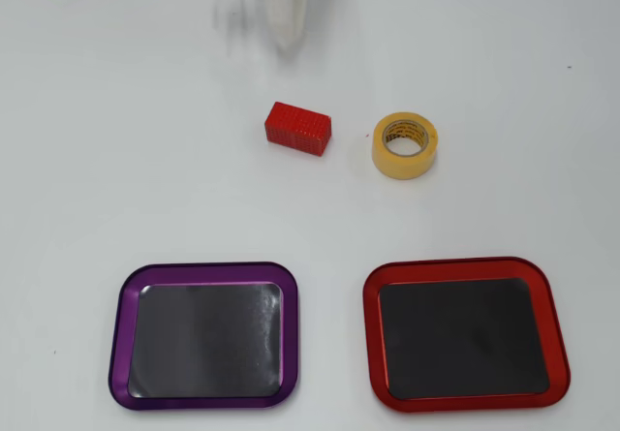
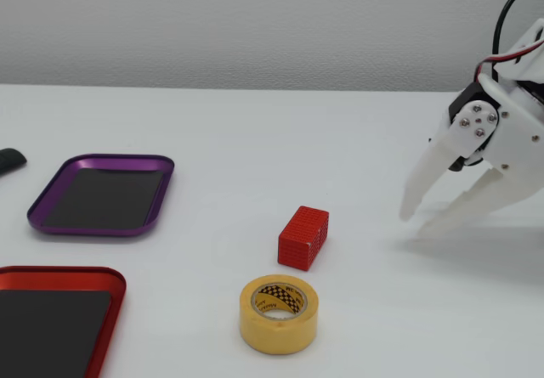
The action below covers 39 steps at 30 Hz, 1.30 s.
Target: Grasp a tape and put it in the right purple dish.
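- Nearest the lens in the fixed view, the tape point(image 2: 278, 314) lies flat on its side near the front edge of the white counter point(image 2: 255, 140), hole facing up.
- Its cardboard core carries a black checkered print and some lettering, too small to read in either view.
- Just behind the tape in the fixed view sits a red block point(image 2: 303, 238), close to it but not touching; from overhead the red block point(image 1: 298, 128) lies left of the tape point(image 1: 405, 145).
- Toward the counter's left edge in the fixed view rest two trays: the purple dish point(image 2: 102, 194) further back and a red-rimmed tray point(image 2: 51, 314) at the front left corner, each lined with a dark mat and holding nothing.
- From overhead the purple dish point(image 1: 204, 336) is at lower left and the red-rimmed tray point(image 1: 465, 333) at lower right, apart from each other.
- At the right edge in the fixed view the white gripper point(image 2: 421, 221) points down with its two fingers spread, gripping nothing, tips close to the counter, well apart from the tape.
- Only open counter lies between tape and purple dish.
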{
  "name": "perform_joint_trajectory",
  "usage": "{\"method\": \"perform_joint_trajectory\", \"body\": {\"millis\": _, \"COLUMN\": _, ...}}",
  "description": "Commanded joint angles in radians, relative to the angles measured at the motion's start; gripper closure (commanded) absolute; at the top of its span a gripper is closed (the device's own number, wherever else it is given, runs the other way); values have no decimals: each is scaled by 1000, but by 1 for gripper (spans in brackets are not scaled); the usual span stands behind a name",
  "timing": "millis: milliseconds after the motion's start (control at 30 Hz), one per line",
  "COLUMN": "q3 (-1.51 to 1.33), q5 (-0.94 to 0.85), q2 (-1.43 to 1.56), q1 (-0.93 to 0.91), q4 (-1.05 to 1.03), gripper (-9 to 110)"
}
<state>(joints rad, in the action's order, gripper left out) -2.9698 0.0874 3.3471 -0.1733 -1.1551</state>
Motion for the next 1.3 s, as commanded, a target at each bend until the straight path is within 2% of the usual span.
{"method": "perform_joint_trajectory", "body": {"millis": 0, "q3": 137, "q5": -61, "q2": 41, "q1": 3, "q4": 83, "gripper": 97}}
{"method": "perform_joint_trajectory", "body": {"millis": 100, "q3": 278, "q5": -236, "q2": -35, "q1": 17, "q4": 55, "gripper": 97}}
{"method": "perform_joint_trajectory", "body": {"millis": 233, "q3": 479, "q5": -328, "q2": -330, "q1": 167, "q4": -28, "gripper": 95}}
{"method": "perform_joint_trajectory", "body": {"millis": 433, "q3": 775, "q5": -334, "q2": -910, "q1": 321, "q4": -54, "gripper": 92}}
{"method": "perform_joint_trajectory", "body": {"millis": 633, "q3": 982, "q5": -327, "q2": -1308, "q1": 370, "q4": -40, "gripper": 92}}
{"method": "perform_joint_trajectory", "body": {"millis": 933, "q3": 1062, "q5": -256, "q2": -1555, "q1": 367, "q4": 110, "gripper": 91}}
{"method": "perform_joint_trajectory", "body": {"millis": 1100, "q3": 1062, "q5": -256, "q2": -1600, "q1": 368, "q4": 149, "gripper": 84}}
{"method": "perform_joint_trajectory", "body": {"millis": 1267, "q3": 1062, "q5": -258, "q2": -1603, "q1": 368, "q4": 184, "gripper": 83}}
